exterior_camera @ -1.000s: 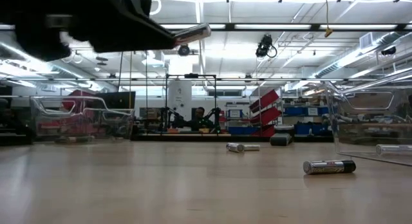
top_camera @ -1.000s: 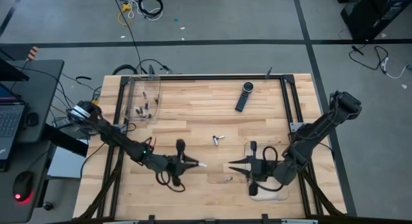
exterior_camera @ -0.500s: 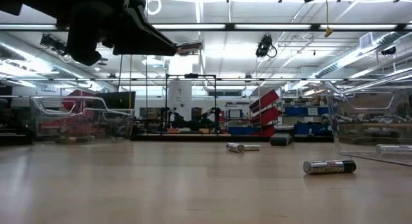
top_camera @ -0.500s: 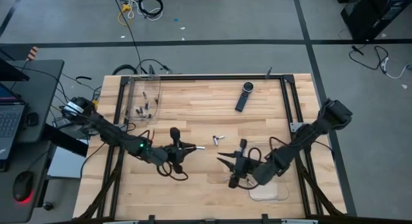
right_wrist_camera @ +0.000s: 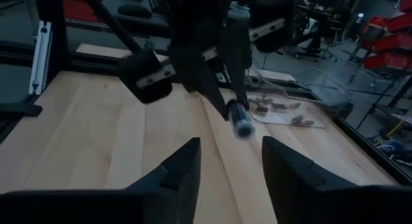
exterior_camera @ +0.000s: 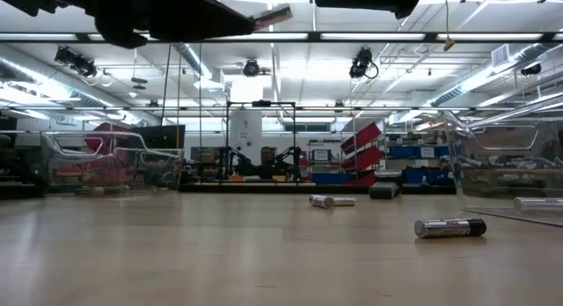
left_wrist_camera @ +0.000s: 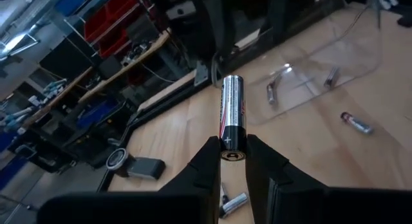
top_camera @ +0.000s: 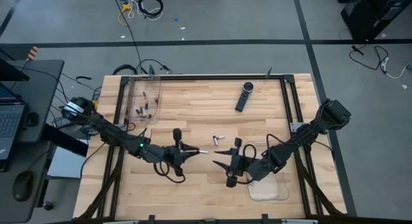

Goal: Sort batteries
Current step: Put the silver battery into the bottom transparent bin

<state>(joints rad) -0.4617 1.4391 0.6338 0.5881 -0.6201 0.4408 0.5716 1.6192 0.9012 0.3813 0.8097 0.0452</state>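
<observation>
Wooden surface (top_camera: 193, 114), taken outward from its front edge, with the held battery as landmark.

- Clear tray (top_camera: 273, 185), by the front edge, to the landmark's right: the right arm lies over it.
- Loose battery (exterior_camera: 449, 227): lies flat on the surface, in front of the landmark and to its right, beside that tray.
- Left claw (top_camera: 196, 150): pinches the held battery (left_wrist_camera: 232, 116) by one end between its fingers (left_wrist_camera: 205, 165); the battery sticks out past the tips, clear of the surface.
- Right claw (top_camera: 217, 165): spread, nothing between its fingers (right_wrist_camera: 181, 169); it points at the landmark, just beside it, not touching.
- Pair of batteries (top_camera: 219, 139): flat on the surface, just behind the landmark.
- Black device (top_camera: 244, 96): well behind the landmark, to the right.
- Clear bin (top_camera: 143, 99): at the far left corner, well apart from the landmark; several batteries (top_camera: 145, 107) lie inside.
</observation>
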